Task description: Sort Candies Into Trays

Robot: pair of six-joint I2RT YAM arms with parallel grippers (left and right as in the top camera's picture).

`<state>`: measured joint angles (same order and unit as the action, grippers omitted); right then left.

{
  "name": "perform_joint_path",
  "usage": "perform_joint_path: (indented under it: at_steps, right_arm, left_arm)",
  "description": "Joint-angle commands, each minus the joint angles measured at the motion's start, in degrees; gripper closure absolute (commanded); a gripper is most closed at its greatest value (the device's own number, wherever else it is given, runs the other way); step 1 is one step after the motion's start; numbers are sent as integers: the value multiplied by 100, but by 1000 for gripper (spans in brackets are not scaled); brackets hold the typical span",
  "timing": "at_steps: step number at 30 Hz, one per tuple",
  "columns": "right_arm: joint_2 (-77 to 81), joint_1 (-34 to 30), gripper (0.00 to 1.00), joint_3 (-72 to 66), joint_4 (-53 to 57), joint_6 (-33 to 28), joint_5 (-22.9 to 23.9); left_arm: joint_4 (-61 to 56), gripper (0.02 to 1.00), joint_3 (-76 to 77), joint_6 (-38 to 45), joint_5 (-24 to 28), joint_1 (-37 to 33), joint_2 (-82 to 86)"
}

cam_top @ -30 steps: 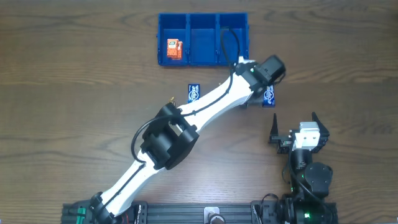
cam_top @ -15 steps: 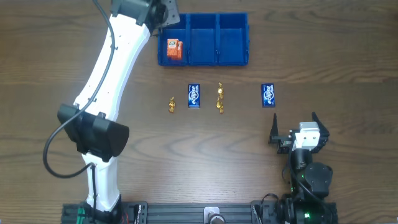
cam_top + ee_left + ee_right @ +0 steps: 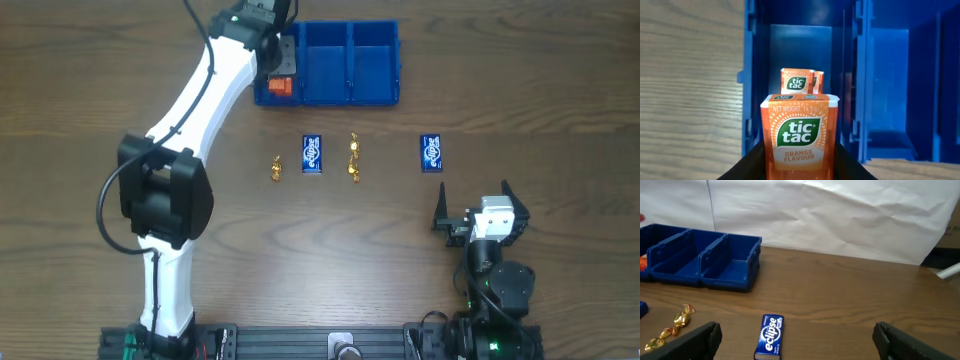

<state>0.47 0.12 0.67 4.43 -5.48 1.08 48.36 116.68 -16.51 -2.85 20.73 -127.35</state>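
Left arm at blue tray (image 3: 860,75): my left fingers (image 3: 800,167) clamp orange candy box (image 3: 800,132), label facing wrist, at mouth of tray's left compartment. Matching orange box (image 3: 796,81) lies straight ahead inside. Right fingers (image 3: 797,340) spread wide, empty, near blue mint pack (image 3: 770,335) on counter (image 3: 850,295).

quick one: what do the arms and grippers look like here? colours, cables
Left arm: white link shells, black joint housings, a black cable looping alongside. Right arm: mostly black, with a light grey block at the wrist. Both the left gripper and the right gripper have black fingers.
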Motion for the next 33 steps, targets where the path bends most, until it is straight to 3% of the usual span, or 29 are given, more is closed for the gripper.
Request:
perform_joint_path:
  at_steps: [1,17,19,21,23,33]
  right_arm:
    - [-31,-20,3,-22,15,-61,28]
    - [-31,-20,3,-22,15,-61,28]
    - [-31,-20,3,-22,15,-61,26]
    - [-31,-20,3,-22,15,-61,26]
    - [-31,-20,3,-22,15,-61,28]
    - [-31,-20,3,-22,15,-61,28]
  left_arm:
    - [-105,737,-17,179,33,-4,-199]
    - [-494,632,-17,323,-70,-48,-199]
    - [-494,524,-17,323,-72,-59,-199]
    - [-494,323,-17,323,-72,-57,-199]
    - [-542,18,-15,310,-72,-59,-195]
    - [-717,20,-57,227,-254,-94,2186]
